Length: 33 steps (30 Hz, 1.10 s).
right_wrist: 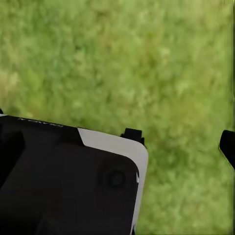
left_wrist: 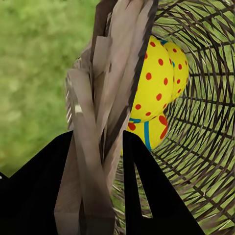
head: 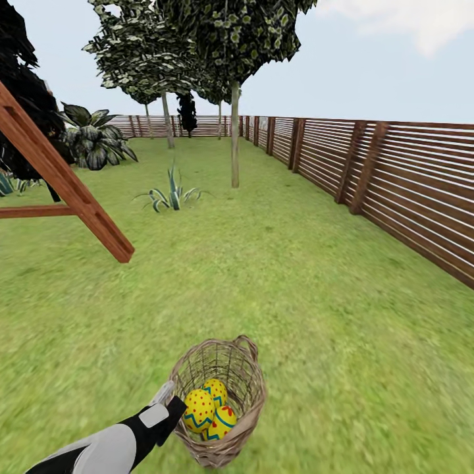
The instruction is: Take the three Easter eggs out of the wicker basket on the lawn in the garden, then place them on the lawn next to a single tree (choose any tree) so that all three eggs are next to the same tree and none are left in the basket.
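Woven wicker basket [head: 227, 375] (rough weave) holds glossy eggs [head: 209, 408]

Yellow eggs [head: 209, 407] with red dots and blue zigzags, tan woven basket [head: 247, 395], green lawn [head: 296, 276], red-brown slatted fence [head: 395, 178]

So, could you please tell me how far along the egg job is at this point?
Nothing is placed yet: all three Easter eggs sit in the wicker basket. In hand: the left end effector is shut on the basket's rim. Left: moving every egg onto the lawn beside one tree, which stands far ahead.
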Motion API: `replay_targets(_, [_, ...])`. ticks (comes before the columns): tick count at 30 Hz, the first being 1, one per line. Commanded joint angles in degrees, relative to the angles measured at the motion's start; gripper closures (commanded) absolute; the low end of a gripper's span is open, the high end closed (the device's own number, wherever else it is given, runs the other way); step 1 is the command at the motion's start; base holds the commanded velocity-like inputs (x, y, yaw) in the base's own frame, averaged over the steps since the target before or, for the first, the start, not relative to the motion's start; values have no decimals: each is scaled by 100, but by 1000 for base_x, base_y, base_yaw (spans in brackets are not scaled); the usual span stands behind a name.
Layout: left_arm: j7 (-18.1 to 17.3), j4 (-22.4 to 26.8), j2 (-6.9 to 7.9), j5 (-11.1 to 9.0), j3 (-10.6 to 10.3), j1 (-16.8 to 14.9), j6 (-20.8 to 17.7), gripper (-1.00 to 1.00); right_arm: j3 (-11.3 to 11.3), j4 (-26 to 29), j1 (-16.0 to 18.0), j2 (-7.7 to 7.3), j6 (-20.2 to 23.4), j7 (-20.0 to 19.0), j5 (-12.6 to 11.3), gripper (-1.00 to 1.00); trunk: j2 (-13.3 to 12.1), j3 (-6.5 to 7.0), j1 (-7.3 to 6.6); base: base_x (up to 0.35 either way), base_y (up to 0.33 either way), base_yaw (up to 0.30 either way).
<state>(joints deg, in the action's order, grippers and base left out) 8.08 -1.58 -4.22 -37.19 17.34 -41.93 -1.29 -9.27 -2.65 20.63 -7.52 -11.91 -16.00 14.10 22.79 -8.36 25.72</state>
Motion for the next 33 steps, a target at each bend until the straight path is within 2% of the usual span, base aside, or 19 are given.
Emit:
replay_targets(1, [18, 0, 0, 36, 69, -8, -11, 100, -49, -25, 11, -4, -40, -8, 49, -100, 12, -11, 7, 310, -128, 0])
replay_targets(18, [18, 0, -1, 37, 70, -8, -11, 100, -49, -28, 11, 5, -23, -16, 48, -100, 12, -11, 7, 310, -128, 0])
replay_targets(21, [18, 0, 0, 37, 68, -8, -11, 100, -49, -4, 11, -34, -43, -8, 70, -100, 12, -11, 7, 310, -122, 0])
replay_targets(33, [18, 0, 0, 36, 69, -8, -11, 100, -49, -103, 2, 5, -22, -8, 66, -100, 12, -11, 7, 310, -121, 0])
